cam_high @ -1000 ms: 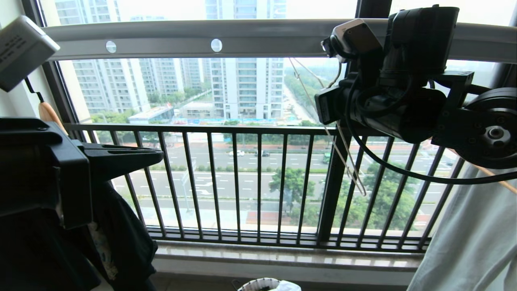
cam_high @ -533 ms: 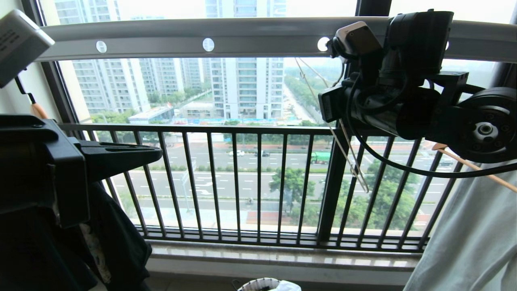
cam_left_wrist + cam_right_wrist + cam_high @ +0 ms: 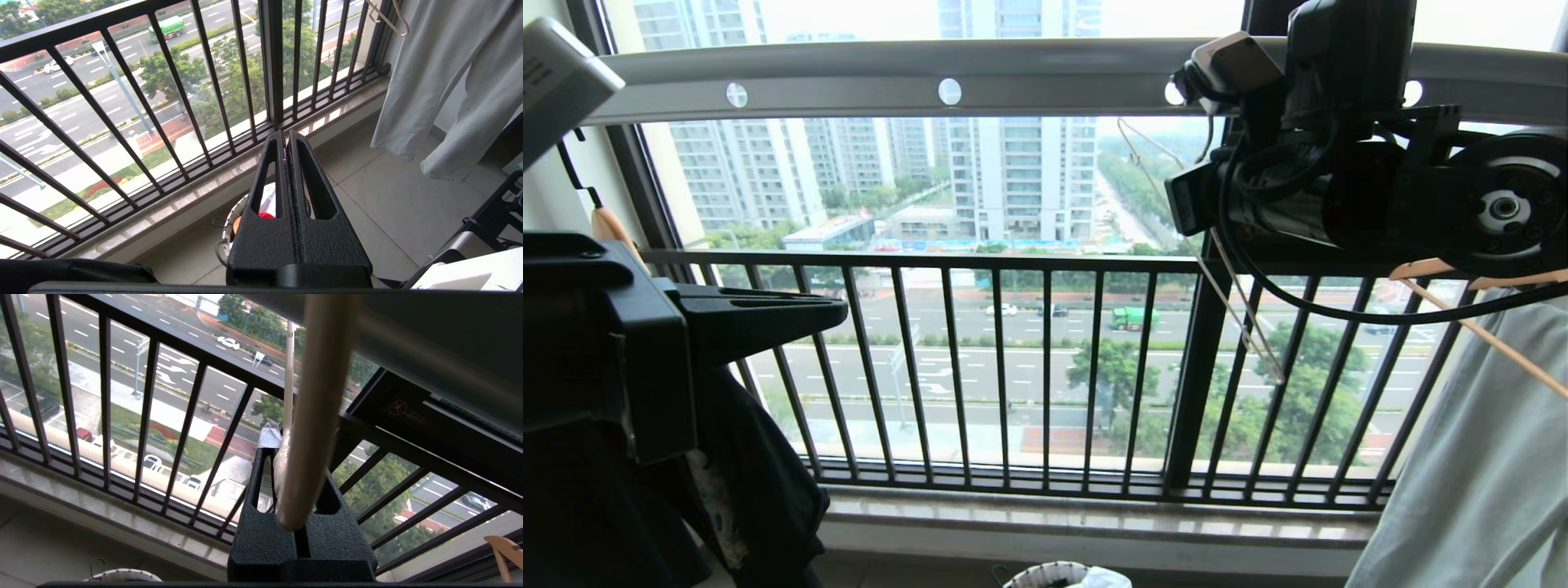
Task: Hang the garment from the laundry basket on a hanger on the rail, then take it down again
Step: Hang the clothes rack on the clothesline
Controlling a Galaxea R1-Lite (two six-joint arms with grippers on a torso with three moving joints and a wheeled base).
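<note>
Beneath the rail (image 3: pixel 1029 77), a wide stretch of open air runs from the black T-shirt (image 3: pixel 752 474) hanging at its left end to the thin hanger (image 3: pixel 1217 269) dangling right of its middle. The barred window railing (image 3: pixel 1013 367) closes off that gap from behind. The right gripper (image 3: pixel 286 457), jaws clamped on the hanger's wire, crowds the rail's right portion, with a wooden hanger (image 3: pixel 1478 327) and pale grey-green garment (image 3: pixel 1478 457) filling the space below it. The left gripper (image 3: pixel 286 143), jaws together, hovers low to the rail's left, with the laundry basket (image 3: pixel 229 228) on open floor (image 3: pixel 388 196) to its right.
</note>
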